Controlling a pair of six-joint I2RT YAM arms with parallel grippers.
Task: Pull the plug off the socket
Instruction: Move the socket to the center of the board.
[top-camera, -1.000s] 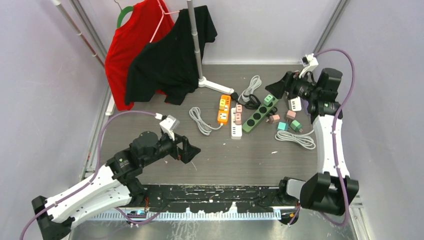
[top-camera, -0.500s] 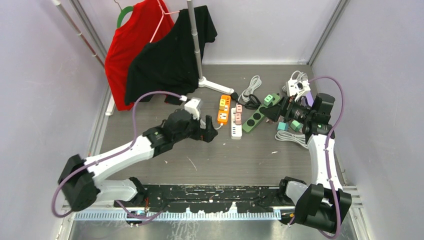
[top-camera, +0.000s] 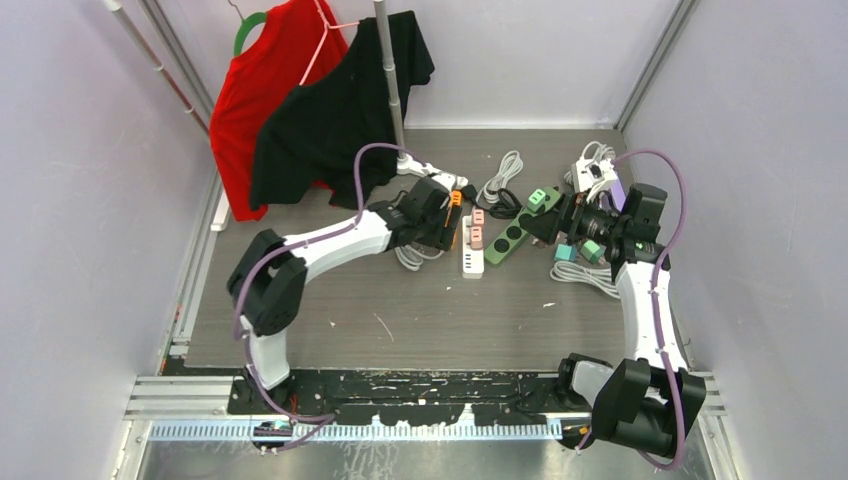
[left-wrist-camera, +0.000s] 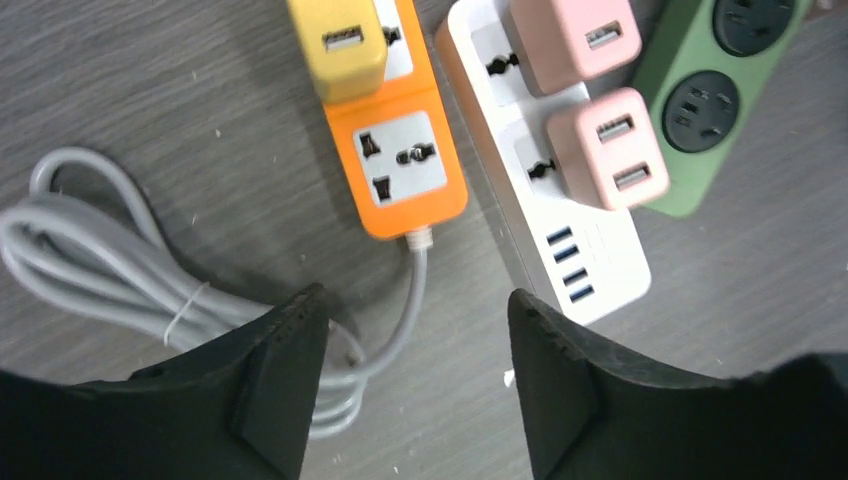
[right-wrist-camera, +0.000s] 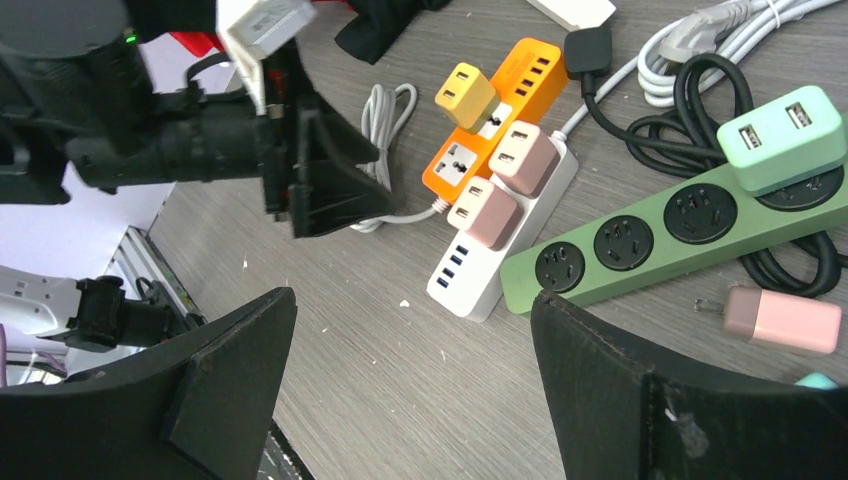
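Three power strips lie side by side at mid-table: an orange strip (top-camera: 449, 219) with a yellow plug (left-wrist-camera: 345, 45), a white strip (top-camera: 472, 250) with two pink plugs (left-wrist-camera: 607, 150), and a green strip (top-camera: 512, 238) with a mint plug (top-camera: 538, 200). My left gripper (left-wrist-camera: 415, 385) is open and empty, hovering just in front of the orange strip's (left-wrist-camera: 400, 160) cable end. My right gripper (right-wrist-camera: 410, 380) is open and empty, above the table to the right of the green strip (right-wrist-camera: 640, 245). The yellow plug (right-wrist-camera: 466, 95) and the mint plug (right-wrist-camera: 785, 135) sit in their sockets.
A coiled grey cable (left-wrist-camera: 100, 270) lies left of the orange strip. A loose pink plug (right-wrist-camera: 785, 318), more loose plugs (top-camera: 566, 252) and white cable coils (top-camera: 590, 275) lie on the right. A clothes rack base (top-camera: 430, 170) with a red and a black shirt (top-camera: 340, 110) stands behind.
My left arm has swung from the near left up to the orange strip. My right arm came down over the loose plugs.
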